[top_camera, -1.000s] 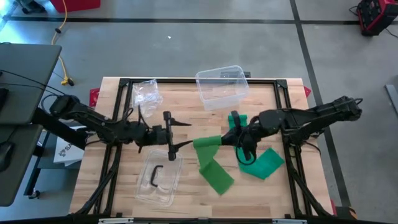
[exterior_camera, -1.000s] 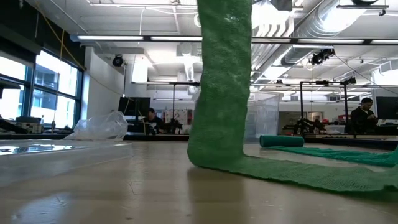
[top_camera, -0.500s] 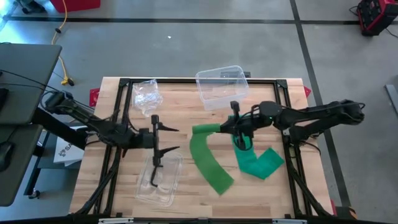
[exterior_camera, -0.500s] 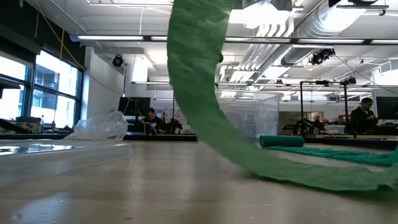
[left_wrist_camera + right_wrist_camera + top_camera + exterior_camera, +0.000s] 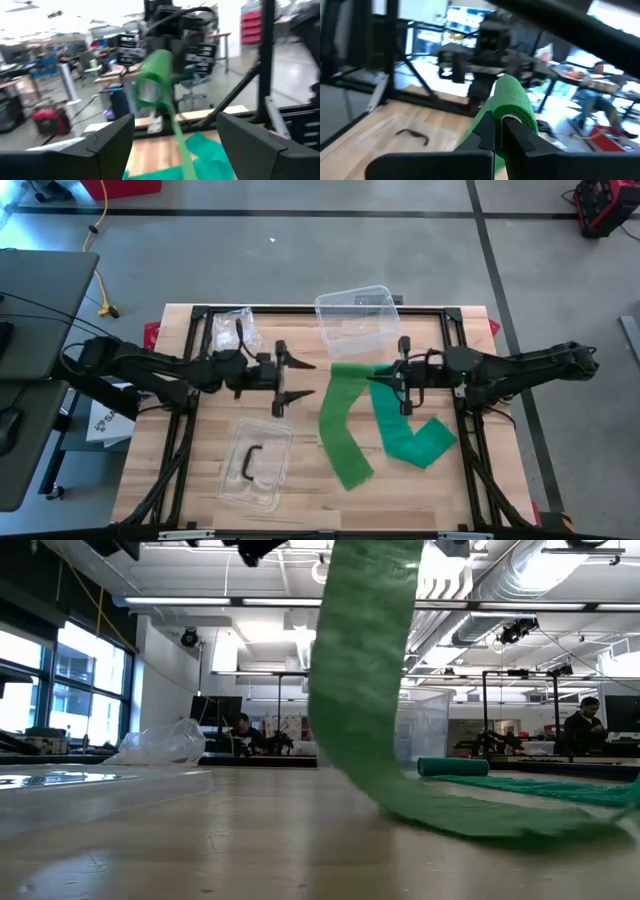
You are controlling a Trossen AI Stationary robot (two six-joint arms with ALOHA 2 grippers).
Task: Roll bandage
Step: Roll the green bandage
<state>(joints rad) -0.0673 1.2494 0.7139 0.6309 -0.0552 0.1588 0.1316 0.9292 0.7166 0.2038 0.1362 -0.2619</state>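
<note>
Green bandage (image 5: 365,690) rising off table (image 5: 200,840), plastic bag (image 5: 165,743) behind

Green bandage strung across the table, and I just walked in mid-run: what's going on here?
The right pincer is shut on the rolled end of the green bandage, holding it up above the wooden table. The loose strip hangs down and trails over the tabletop. The left pincer is open, facing the roll from the other side without touching it. A clear bin, a clear lid and a crumpled plastic bag lie apart on the table, untouched.
</note>
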